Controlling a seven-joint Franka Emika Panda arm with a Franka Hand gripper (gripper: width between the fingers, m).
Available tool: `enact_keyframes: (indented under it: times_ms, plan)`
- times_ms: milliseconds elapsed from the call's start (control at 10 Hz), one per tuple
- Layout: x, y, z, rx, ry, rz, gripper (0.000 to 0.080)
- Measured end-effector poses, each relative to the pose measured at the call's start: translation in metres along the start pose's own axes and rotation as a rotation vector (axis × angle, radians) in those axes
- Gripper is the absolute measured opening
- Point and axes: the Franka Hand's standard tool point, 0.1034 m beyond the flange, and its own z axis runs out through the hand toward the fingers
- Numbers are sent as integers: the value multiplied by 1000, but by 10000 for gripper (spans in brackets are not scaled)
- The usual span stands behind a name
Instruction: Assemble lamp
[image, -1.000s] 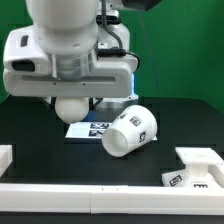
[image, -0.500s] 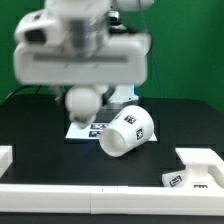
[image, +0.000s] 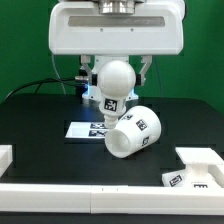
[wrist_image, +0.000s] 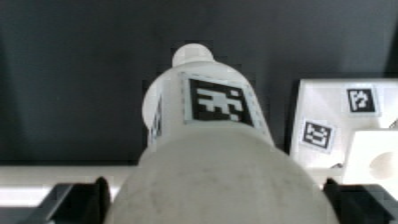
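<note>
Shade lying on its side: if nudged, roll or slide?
The shade lies on its curved tapered wall, so it would probably roll in an arc, not straight. It looks like hollow rigid plastic: likely light, easily displaced.

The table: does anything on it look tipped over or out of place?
Yes: the shade lies tipped on its side on the black table, by the marker board, not upright. It shows no visible damage. The bulb is held aloft.
</note>
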Motion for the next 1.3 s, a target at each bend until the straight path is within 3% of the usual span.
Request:
enact_keyframes:
  times_ms: [200,400,500,600,700,800,1000,1300]
  plan:
    - [6,-2,0,-15,154,16,576]
    - [23,-50,-3,12,349,39,576]
    - [29,-79,-2,49,381,94,576]
    - [36,-101,-7,67,398,77,576]
    - [34,-89,-5,46,392,50,576]
    - [34,-85,-4,44,391,58,576]
    - [34,-87,-4,45,390,55,576]
    - [38,-104,1,67,362,57,576]
